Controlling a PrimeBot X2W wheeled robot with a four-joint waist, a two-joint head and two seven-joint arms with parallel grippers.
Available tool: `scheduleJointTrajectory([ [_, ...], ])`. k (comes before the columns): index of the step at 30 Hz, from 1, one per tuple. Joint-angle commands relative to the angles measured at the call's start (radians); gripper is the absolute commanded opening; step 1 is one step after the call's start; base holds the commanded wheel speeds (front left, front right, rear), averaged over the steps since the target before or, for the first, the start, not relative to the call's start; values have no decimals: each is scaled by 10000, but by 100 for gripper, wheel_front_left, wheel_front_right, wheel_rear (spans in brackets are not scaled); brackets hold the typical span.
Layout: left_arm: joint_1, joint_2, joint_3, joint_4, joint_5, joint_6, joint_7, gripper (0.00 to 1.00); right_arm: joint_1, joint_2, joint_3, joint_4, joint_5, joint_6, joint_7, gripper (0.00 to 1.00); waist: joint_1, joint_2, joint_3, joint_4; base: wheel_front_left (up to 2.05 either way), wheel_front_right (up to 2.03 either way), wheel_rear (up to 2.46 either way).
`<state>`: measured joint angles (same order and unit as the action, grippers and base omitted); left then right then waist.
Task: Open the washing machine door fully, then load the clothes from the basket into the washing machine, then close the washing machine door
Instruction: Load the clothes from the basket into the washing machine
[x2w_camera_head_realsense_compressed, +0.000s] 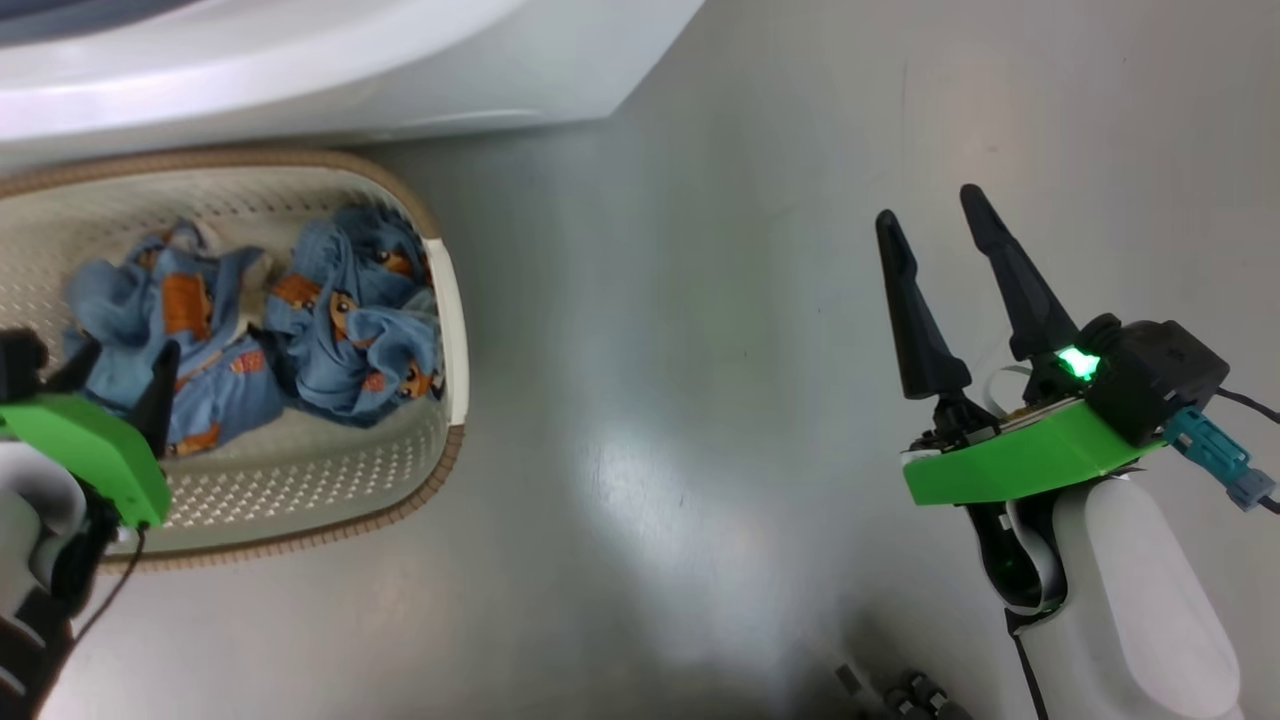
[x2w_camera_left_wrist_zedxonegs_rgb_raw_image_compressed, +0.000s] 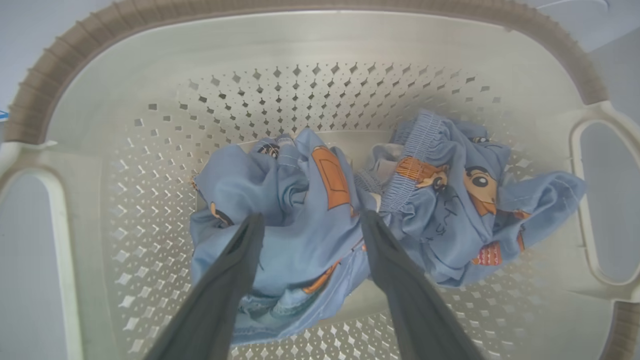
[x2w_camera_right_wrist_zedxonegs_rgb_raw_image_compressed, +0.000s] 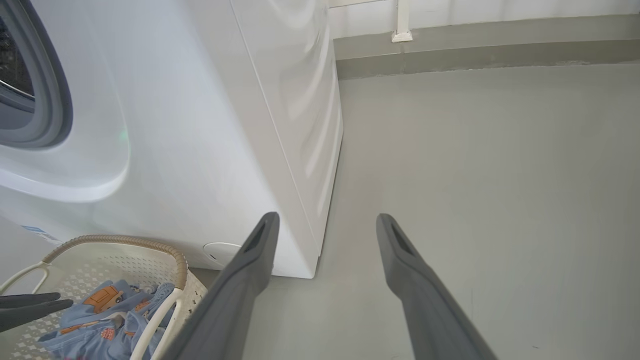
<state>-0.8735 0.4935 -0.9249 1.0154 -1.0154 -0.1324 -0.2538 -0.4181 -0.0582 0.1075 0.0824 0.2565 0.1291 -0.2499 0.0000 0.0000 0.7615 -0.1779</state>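
Overhead, the spread left end effector (x2w_camera_left_wrist_zedxonegs_rgb_raw_image_compressed: 311, 216) hovers above the clothes (x2w_camera_left_wrist_zedxonegs_rgb_raw_image_compressed: 450, 210)

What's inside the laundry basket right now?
Two crumpled bundles of light blue printed clothes lie in the basket, with the open left tool poised over one bundle. Whatever lies beneath the fabric is covered.

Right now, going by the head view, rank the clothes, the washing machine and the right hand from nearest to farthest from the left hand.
1. clothes: directly under the left hand, inside the basket.
2. washing machine: just beyond the basket, ahead.
3. right hand: far off to the right.
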Motion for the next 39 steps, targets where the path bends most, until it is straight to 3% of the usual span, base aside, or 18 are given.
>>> scheduleJointTrajectory([
  [1,-191,572,57,91,-149,17,35,100,56,78,269,-261,48,16,-118,100,0,0,328,-53,0,0,0],
  [21,-940,871,-1751,-142,-1833,17,603,100,-231,79,415,-446,-7,16,-118,100,0,0,962,-135,0,0,0],
  [22,-951,870,-1835,-158,-1922,17,649,82,-245,79,425,-449,-11,16,-118,100,0,0,967,-138,0,0,0],
  [23,-955,865,-1925,-176,-2003,17,684,39,-258,79,435,-443,-22,16,-118,100,0,0,958,-136,0,0,0],
  [25,-987,862,-2085,-178,-2142,17,687,0,-283,79,436,-427,-39,16,-118,100,0,0,922,-125,0,0,0],
  [39,-614,523,-2385,-249,-3257,17,67,0,-161,79,204,-177,-23,16,-118,100,0,0,-21,242,0,0,0],
])
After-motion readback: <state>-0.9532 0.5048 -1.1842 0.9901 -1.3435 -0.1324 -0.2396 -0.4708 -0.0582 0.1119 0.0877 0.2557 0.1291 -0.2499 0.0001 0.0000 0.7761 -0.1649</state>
